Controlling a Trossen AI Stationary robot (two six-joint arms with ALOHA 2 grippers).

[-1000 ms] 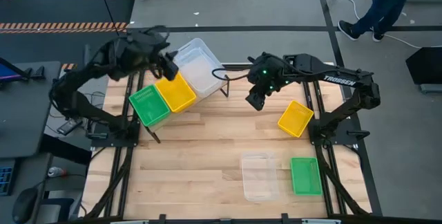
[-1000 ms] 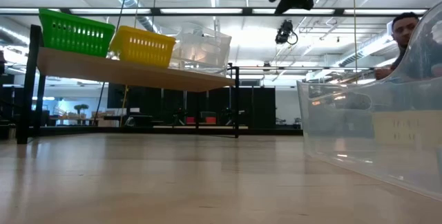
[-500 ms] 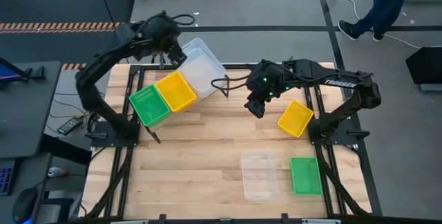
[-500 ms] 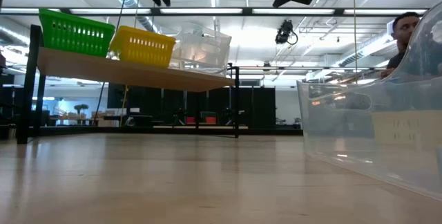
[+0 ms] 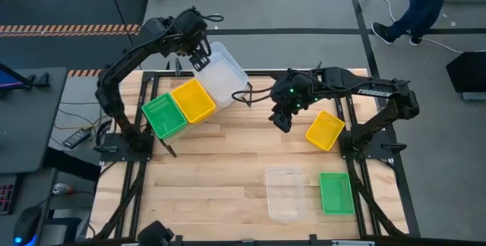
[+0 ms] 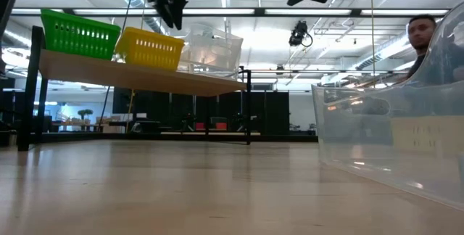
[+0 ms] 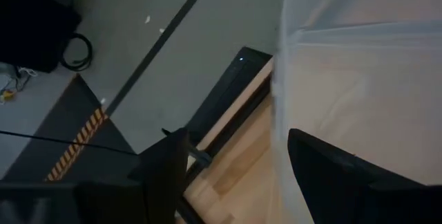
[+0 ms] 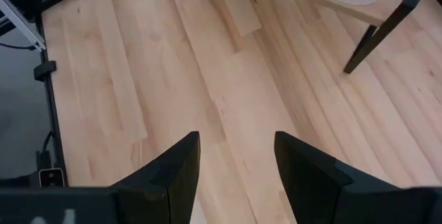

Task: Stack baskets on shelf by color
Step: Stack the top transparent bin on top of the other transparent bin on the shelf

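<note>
The right claw (image 8: 235, 175), fingers parted, hovers over the wooden tabletop (image 8: 138, 79).

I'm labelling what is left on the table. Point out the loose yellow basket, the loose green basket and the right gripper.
loose yellow basket (image 5: 325, 130), high view, middle of its floor.
loose green basket (image 5: 336, 193), high view, middle of its floor.
right gripper (image 5: 282, 120), high view, between its fingertips.
</note>
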